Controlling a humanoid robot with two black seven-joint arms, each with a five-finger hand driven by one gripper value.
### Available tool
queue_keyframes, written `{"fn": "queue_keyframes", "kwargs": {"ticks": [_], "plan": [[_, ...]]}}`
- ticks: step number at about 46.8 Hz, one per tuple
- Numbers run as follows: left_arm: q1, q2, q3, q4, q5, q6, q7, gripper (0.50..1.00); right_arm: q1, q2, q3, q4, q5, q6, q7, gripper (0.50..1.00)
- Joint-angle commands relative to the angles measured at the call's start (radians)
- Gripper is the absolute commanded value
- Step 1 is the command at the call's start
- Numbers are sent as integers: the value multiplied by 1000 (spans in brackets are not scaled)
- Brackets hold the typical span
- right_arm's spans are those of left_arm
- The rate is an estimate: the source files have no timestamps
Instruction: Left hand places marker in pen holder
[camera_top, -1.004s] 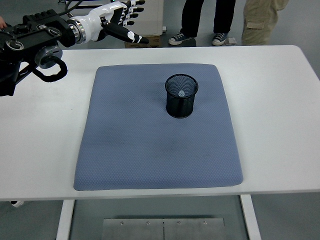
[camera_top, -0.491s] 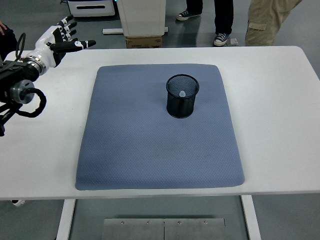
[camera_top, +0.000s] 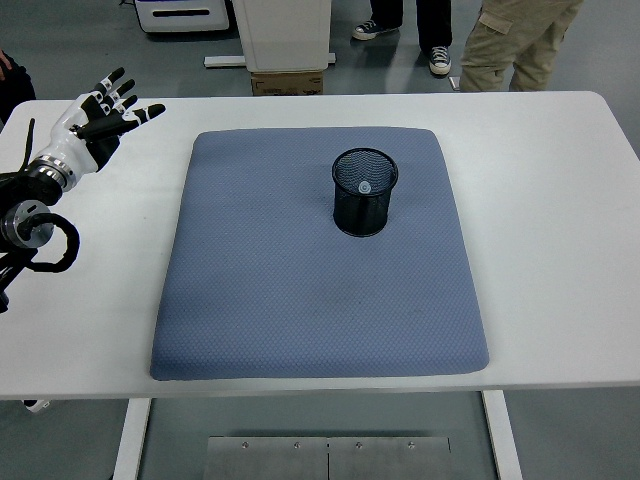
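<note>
Writing or labels cannot be read anywhere in this view; the cardboard box (camera_top: 288, 82) beyond the table is too small to make out. The left hand (camera_top: 100, 117), white with black fingertips, hovers over the white table's (camera_top: 560, 200) far left corner, its fingers spread wide and holding nothing. The black mesh pen holder (camera_top: 364, 191) stands upright on the blue-grey mat (camera_top: 300, 290), toward its far right part. Inside it a small pale round shape, probably the marker's (camera_top: 364, 186) end, shows. People's legs (camera_top: 500, 40) stand past the table's far edge.
</note>
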Motion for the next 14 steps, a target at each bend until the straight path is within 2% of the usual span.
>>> {"fn": "queue_keyframes", "kwargs": {"ticks": [1, 14], "plan": [[26, 13, -19, 0, 1, 0, 1, 1000, 1, 0, 3, 1, 0, 2, 0, 1000], [43, 9, -25, -1, 3, 0, 0, 1000, -2, 0, -3, 10, -5, 9, 1, 1000]]}}
